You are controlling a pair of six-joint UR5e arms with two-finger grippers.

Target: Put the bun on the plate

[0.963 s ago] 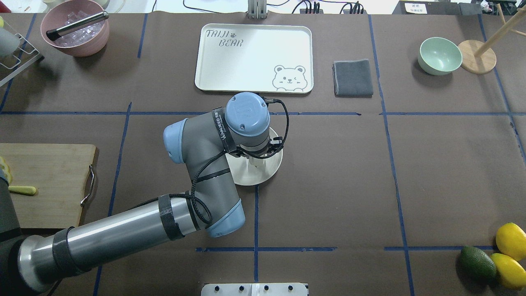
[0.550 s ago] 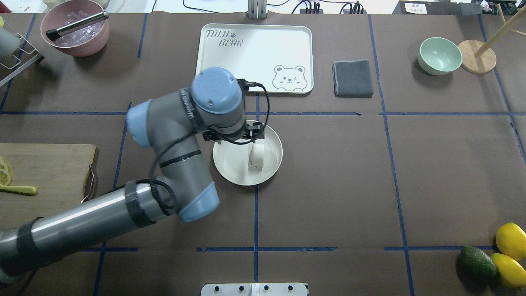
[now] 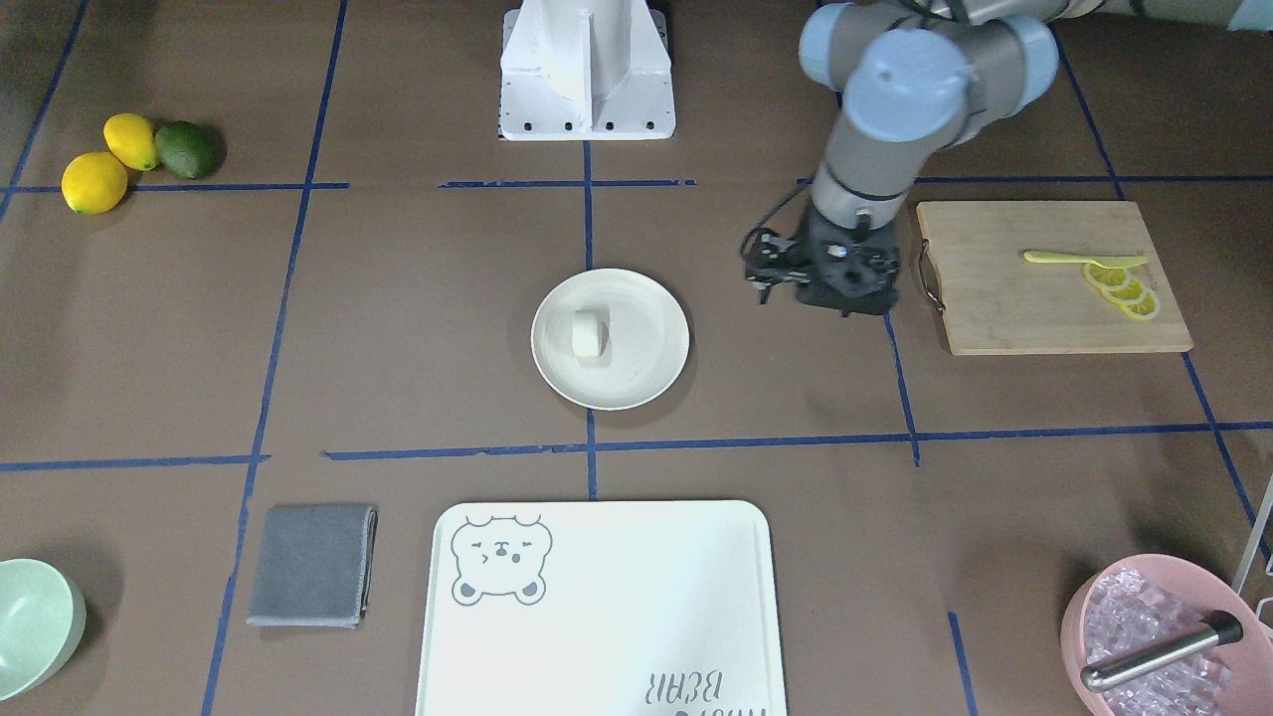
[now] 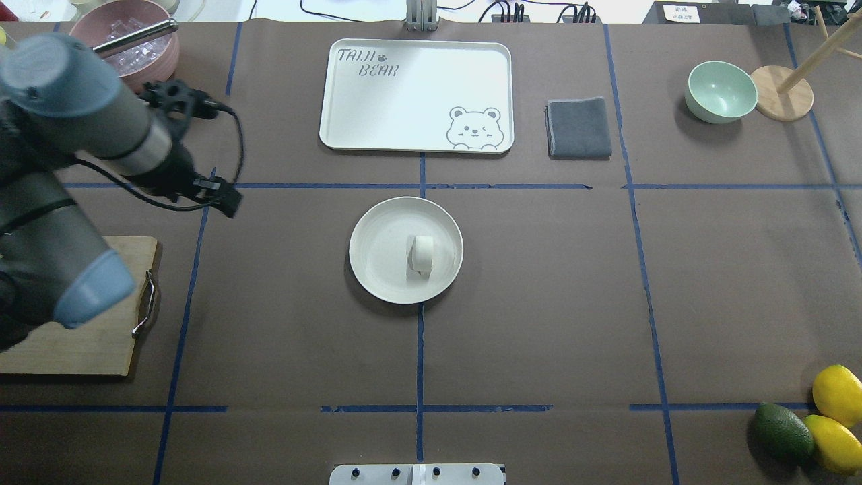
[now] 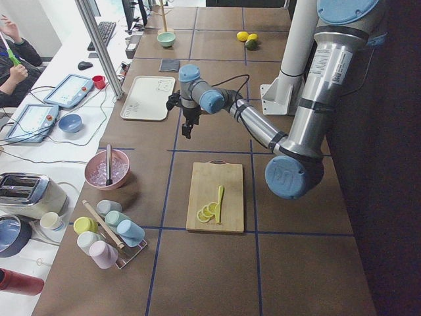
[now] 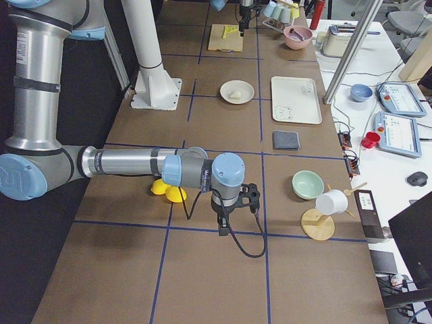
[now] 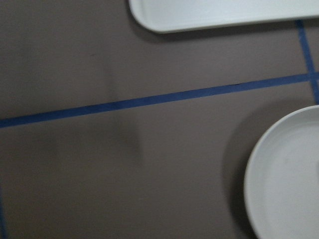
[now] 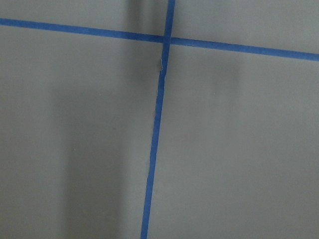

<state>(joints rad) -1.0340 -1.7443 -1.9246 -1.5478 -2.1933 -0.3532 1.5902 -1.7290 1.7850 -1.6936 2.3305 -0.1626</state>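
Bun [image 3: 589,333] rests in the middle of the plate [image 3: 644,348], seemingly delivered.
Both lie well apart from the left pincer [image 3: 833,283], which hangs by the cutting board [image 3: 1034,308], clear of the food; its jaw opening cannot be told.

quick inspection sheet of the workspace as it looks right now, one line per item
surface: brown table gridded with blue tape, no spills seen
job's things: bun rests inside the plate, nothing touching it
clutter: tray, grey cloth, green bowl, pink bowl, cutting board with lemon slices, lemons and avocado, all apart from the plate
grippers: left gripper clear of the plate, near the cutting board; right gripper over bare table; jaws of both cannot be told
cables: black cable looped at each wrist, none on the plate
surroundings: person at a side desk
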